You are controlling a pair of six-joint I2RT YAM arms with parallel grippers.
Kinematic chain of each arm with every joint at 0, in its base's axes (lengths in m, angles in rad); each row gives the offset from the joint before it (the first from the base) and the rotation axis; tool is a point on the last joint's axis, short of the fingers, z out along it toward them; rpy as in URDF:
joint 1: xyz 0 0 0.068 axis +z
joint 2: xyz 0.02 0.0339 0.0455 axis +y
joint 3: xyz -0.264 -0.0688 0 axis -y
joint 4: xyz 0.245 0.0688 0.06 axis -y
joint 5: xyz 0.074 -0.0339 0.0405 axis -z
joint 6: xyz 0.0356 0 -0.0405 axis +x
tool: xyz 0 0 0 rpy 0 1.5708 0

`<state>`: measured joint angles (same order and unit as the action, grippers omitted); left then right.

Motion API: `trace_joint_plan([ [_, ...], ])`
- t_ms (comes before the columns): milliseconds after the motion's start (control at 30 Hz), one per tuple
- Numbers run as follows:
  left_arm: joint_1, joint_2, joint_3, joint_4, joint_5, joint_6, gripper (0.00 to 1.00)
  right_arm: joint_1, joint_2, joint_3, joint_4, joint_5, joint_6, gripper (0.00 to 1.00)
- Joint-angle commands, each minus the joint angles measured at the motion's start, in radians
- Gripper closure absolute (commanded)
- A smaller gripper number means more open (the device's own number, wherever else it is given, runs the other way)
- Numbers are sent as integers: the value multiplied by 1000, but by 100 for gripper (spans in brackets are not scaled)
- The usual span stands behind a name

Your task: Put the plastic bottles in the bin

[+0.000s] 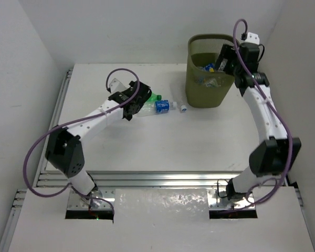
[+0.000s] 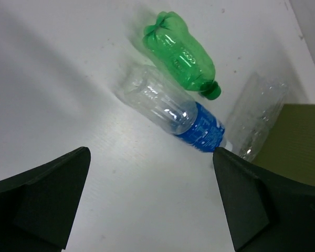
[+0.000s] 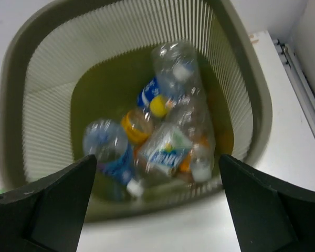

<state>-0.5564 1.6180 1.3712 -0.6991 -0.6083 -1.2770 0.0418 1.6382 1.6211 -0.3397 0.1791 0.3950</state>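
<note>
Presently in hand: collecting the bottles left on the counter
Left fingers: wide, empty; blue-labelled bottle ahead, between them
Right fingers: wide, empty; bin beneath
Next: probably descend, close on its body
Left wrist adds: green bottle, crushed clear bottle beyond
Right wrist adds: binned bottles heaped below
</note>
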Motion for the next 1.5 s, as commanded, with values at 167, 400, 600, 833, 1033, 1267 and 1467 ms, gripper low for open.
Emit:
trace_joint_plan([
  [167,39,343,334,-143,64,-249,1,13,-371,-292,128,-104,59,1],
  [400,64,589,545,-229,154,-209,5,17,-482,-451,163,-202,106,1],
  [600,62,588,415,-154,197,-208,17,17,-465,-461,168,-233,116,1],
  [833,56,420,142,10,284,-142,91,17,-492,-478,168,-301,128,1],
  [1033,-34,5,-307,577,307,206,100,58,-500,-578,278,-943,244,1],
  [1267,-108,-358,-780,1419,781,717,100,230,-462,-658,527,-1064,321,1],
  [1467,-122,-501,-936,1744,1055,719,100,362,-422,-691,645,-1037,363,1],
])
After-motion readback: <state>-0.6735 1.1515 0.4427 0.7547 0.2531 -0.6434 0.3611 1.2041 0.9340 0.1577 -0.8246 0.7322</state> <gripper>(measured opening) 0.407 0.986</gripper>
